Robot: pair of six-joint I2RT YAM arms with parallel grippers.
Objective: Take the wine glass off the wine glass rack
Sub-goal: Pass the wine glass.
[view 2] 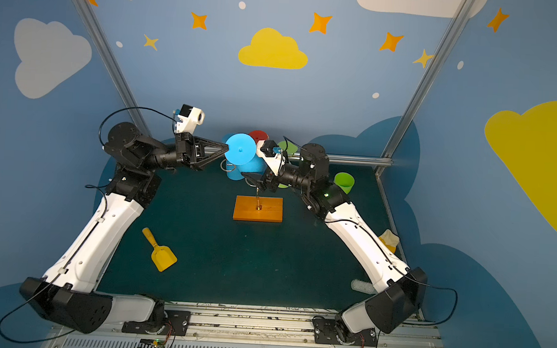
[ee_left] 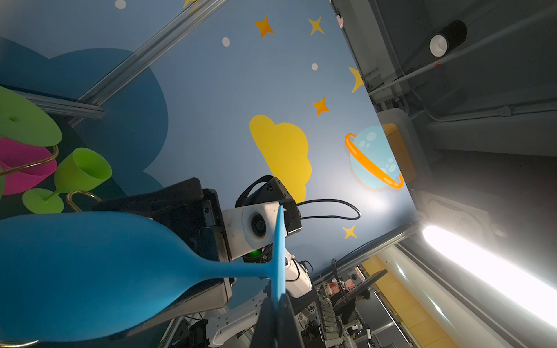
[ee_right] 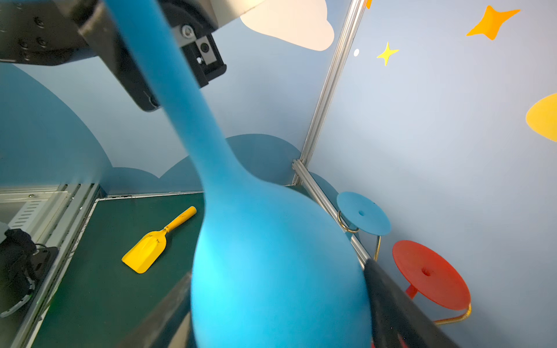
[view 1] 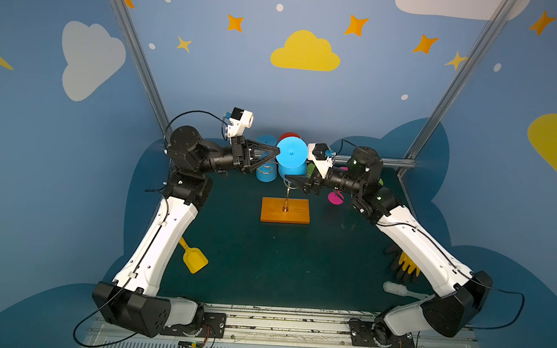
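Left gripper (view 1: 277, 152) clamps the foot rim of the blue wine glass (view 1: 291, 151), held at the top of the rack (view 1: 285, 211) on the tabletop (view 1: 265, 266), foot facing up in both top views; right gripper (view 1: 290, 179) has its jaws spread wide, flanking the glass's bowl; whether the stem sits in a rack arm cannot be told; a red glass (ee_right: 431, 274) hangs beside it.

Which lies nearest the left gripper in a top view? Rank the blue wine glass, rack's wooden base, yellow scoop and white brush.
1. blue wine glass: foot pinched by the left gripper.
2. rack's wooden base, table centre.
3. yellow scoop, left front.
4. white brush, right front.
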